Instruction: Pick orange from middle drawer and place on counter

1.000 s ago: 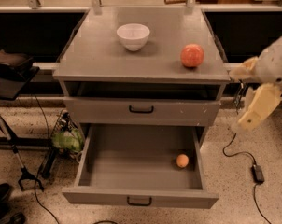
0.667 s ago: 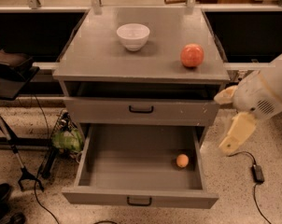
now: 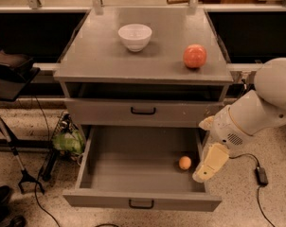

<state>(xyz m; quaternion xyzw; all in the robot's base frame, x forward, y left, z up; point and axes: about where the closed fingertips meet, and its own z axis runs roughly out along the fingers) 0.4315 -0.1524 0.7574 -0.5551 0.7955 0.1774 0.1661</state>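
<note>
The small orange (image 3: 184,162) lies on the floor of the middle drawer (image 3: 110,198), near its right wall. The drawer is pulled fully open. My gripper (image 3: 205,170) hangs at the end of the white arm (image 3: 256,112), over the drawer's right edge, just right of the orange and apart from it. It holds nothing that I can see. The counter (image 3: 100,51) carries a white bowl (image 3: 135,36) at the back middle and a larger reddish-orange fruit (image 3: 194,56) at the right.
The drawer front above (image 3: 143,111) is closed, with an open slot over it. A black stand (image 3: 10,72) and a green bag (image 3: 67,141) are on the left. A cable with a black adapter (image 3: 261,175) lies on the floor at right.
The arm has come down and to the left, from beside the counter's right edge to the open drawer's right side. The orange has not moved.
</note>
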